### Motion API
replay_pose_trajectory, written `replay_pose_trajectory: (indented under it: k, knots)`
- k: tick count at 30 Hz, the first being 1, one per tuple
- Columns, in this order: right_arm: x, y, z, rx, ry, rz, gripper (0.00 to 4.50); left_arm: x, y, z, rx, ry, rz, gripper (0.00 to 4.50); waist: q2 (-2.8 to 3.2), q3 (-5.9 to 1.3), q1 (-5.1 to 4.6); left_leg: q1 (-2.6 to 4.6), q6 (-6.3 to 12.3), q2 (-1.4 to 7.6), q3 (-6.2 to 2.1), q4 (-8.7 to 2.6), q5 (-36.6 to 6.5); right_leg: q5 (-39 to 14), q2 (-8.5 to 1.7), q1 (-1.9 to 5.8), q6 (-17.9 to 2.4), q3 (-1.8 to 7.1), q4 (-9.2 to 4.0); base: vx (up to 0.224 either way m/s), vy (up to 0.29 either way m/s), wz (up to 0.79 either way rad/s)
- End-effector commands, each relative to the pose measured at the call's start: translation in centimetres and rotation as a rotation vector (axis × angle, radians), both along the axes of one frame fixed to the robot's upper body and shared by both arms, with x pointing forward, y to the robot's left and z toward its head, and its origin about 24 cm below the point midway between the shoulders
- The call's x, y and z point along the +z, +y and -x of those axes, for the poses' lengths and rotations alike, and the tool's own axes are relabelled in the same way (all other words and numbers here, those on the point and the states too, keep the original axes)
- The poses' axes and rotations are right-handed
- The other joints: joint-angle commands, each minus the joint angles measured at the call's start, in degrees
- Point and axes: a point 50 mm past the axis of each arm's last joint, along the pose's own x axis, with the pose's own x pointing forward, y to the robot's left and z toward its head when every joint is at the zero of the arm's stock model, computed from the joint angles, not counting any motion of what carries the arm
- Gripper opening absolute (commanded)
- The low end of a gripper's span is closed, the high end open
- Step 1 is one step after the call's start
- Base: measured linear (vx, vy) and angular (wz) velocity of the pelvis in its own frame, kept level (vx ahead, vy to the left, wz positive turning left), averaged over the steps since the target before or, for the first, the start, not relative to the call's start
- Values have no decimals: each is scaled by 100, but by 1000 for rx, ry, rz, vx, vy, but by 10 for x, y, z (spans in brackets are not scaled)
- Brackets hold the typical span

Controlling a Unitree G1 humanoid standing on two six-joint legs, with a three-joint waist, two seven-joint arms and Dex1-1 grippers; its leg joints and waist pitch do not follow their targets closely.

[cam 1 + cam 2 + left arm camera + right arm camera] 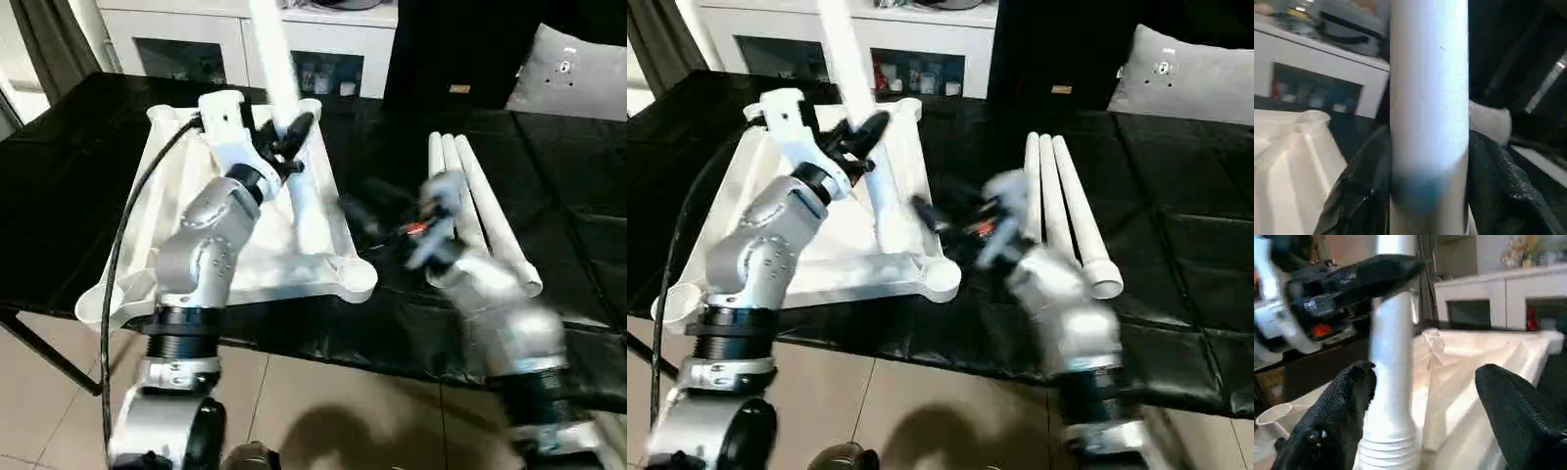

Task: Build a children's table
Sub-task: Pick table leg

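The left gripper (286, 143) pinches a leg (286, 98) between its black fingers (1356, 196), holding it nearly upright over the tabletop (186, 211). The leg's threaded lower end points down toward the tabletop's ribbed underside; whether it already sits in a socket cannot be told.

The right gripper (1420, 416) is spread wide, its fingers (1332, 416) still short of that leg's lower part, to its right. In the head views it is blurred, just beside the tabletop's near right corner.

The tabletop lies upside down on the black work surface (578, 196), corner sockets up. The near right socket (355, 277) looks empty. Three legs (470, 196) lie side by side on the black cover, well apart from the tabletop, just beyond the right arm.

By my reading the build is early: one leg in hand, not clearly seated, three untouched.
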Motion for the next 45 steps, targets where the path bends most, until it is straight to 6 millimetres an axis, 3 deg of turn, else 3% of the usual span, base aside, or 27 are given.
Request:
replay_pose_trajectory:
  k: [1, 11, 19, 24, 27, 36, 45]
  knots:
    - [4, -7, -4, -1, 24, -22, 363, 8, -4, 1, -86, -22, 7, 182, -40, -437, 9, 139, 155, 319, -133, -361, -770, -293, -523, 298, -1129, 301, -463, 0, 0, 0]
    - [17, -18, 1, 204, 93, -52, 363, 17, -8, 19, -425, -14, 136, 182, -99, -446, 36, 116, 370, 294, -104, -320, -463, -151, -518, 315, -1285, 284, -433, 0, 0, 0]
    - [28, -22, 6, 342, 125, -149, 363, 27, -11, 27, -579, -3, 299, 182, -121, -434, 61, 108, 326, 300, -93, -315, -496, -514, -514, 302, -1208, 281, -470, 0, 0, 0]
    - [29, -20, 16, 458, 139, -122, 363, 26, -15, 34, -639, -37, 233, 182, -118, -438, 89, 108, 324, 310, -104, -320, -426, -455, -514, 306, -1089, 287, -466, 0, 0, 0]
    - [29, -13, 26, 556, 141, -83, 363, 27, -23, 42, -664, -170, 52, 182, -114, -438, 135, 112, 363, 344, -118, -335, -428, -526, -525, 301, -911, 303, -480, 0, 0, 0]
    - [18, -5, 24, 577, 123, 116, 363, 28, -34, 60, -859, -230, 18, 182, -129, -425, 144, 110, 145, 333, -105, -345, -575, -767, -541, 286, -1001, 298, -479, 0, 0, 0]
    - [15, 2, 32, 676, 119, 138, 363, 23, -35, 67, -922, -228, 8, 182, -123, -430, 140, 117, 260, 332, -101, -331, -538, -627, -517, 276, -1080, 299, -461, 0, 0, 0]
